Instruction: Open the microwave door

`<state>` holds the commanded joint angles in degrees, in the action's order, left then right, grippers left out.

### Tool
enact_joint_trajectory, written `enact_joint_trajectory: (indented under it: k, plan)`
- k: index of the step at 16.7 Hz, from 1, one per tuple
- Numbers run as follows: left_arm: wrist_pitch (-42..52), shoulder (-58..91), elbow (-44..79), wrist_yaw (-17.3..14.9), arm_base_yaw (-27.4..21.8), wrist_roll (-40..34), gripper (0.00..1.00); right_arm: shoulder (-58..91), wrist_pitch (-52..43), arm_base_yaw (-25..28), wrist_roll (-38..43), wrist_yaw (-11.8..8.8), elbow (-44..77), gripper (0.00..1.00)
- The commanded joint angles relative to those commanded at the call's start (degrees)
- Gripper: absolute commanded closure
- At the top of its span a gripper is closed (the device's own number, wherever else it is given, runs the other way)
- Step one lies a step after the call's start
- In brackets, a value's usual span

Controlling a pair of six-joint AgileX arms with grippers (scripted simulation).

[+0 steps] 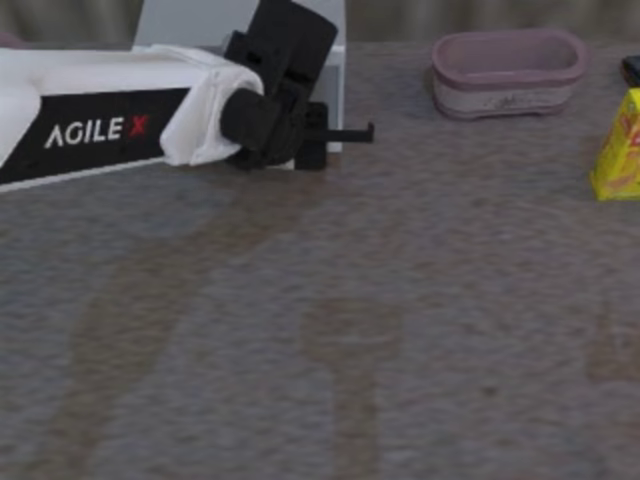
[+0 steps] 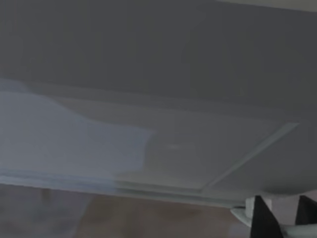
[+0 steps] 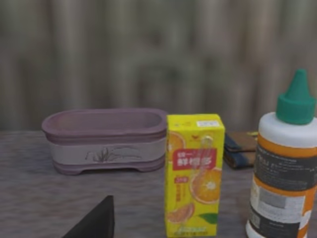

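the left gripper [image 1: 340,135] is right up against the front of the small boxy white-grey microwave [image 1: 190,25] at the far left of the table [image 1: 400,330], with one dark finger poking out to the right. the flat white-framed microwave door [image 2: 163,144] with its grey window fills the left wrist view, so it's just ahead of the jaws. can't tell if the jaws are spread or pinching anything, or how far the door's swung. the right arm isn't visible from above, parked off right.
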<state>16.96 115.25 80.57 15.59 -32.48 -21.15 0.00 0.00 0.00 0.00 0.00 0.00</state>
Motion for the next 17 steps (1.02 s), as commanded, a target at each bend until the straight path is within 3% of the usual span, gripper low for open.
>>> enact_joint_trajectory:
  k: [8, 17]
  plan:
    - [-2.05, -2.39, -3.4, -2.46, 0.59, 3.17, 1.0, 0.0, 0.0, 0.0, 0.0, 0.0, 0.0, 0.0]
    - [-2.1, -2.46, -3.73, -2.61, 0.68, 3.39, 1.0, 0.0, 0.0, 0.0, 0.0, 0.0, 0.0, 0.0]
